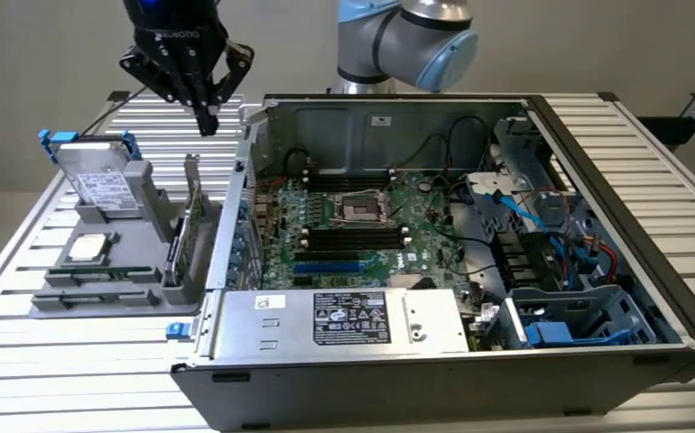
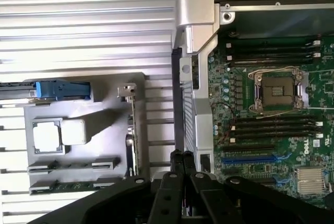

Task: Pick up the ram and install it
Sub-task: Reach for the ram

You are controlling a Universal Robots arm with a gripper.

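Gripper [image 1: 209, 124] pinched closed, empty, above case [image 1: 323, 126] corner. Ram [image 2: 73, 186] in holder [image 1: 143, 194] beside case. Risks: closed fingers strike ram; descent clips case wall.

Background's pretty plain: a bare beige-grey wall [image 1: 588, 45] runs across the top of the frame. Under everything is a silver table [image 1: 47, 379] made of long ribbed metal slats, reaching the bottom corners and both sides. Past its left edge there's a pale beige patch, floor or wall, can't tell. Lighting is soft and even, with only faint shadows and a dull sheen on the slats.
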